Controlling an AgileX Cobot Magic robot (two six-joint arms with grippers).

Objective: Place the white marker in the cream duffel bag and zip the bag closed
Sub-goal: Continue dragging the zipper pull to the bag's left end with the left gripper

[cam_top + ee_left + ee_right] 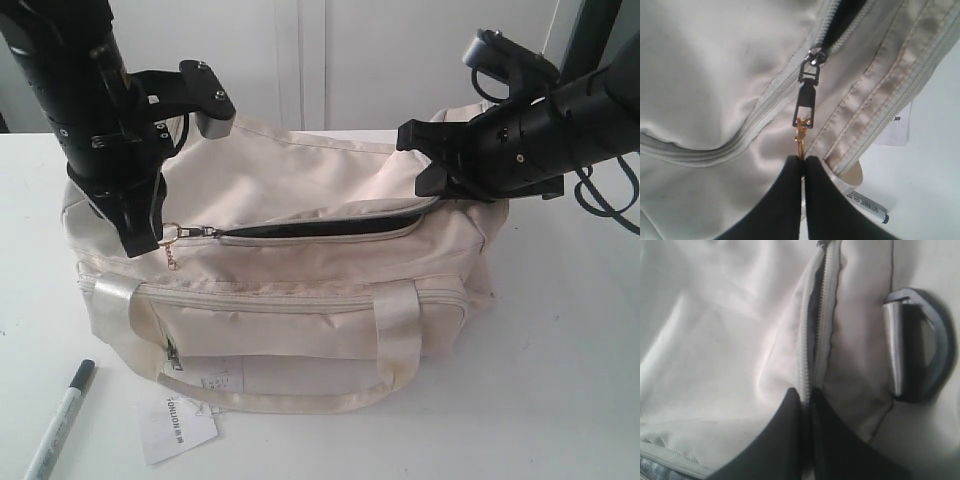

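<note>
The cream duffel bag (300,290) lies across the middle of the table, and its top zipper (320,228) gapes over dark lining. The slider sits at the zipper's left end. From it hangs a gold zipper pull (801,135), and my left gripper (803,159) is shut on that pull (178,240). At the bag's right end my right gripper (807,392) is shut on the zipper edge (817,315) of the bag. The white marker (60,420) with its dark cap lies on the table in front of the bag's left end, outside the bag; its tip (867,206) shows beside the left fingers.
A white paper tag (175,425) lies on the table before the bag. The front handle (300,395) droops over the bag's side. A black strap ring (920,345) stands by the right gripper. A black cable (610,200) hangs at the far right.
</note>
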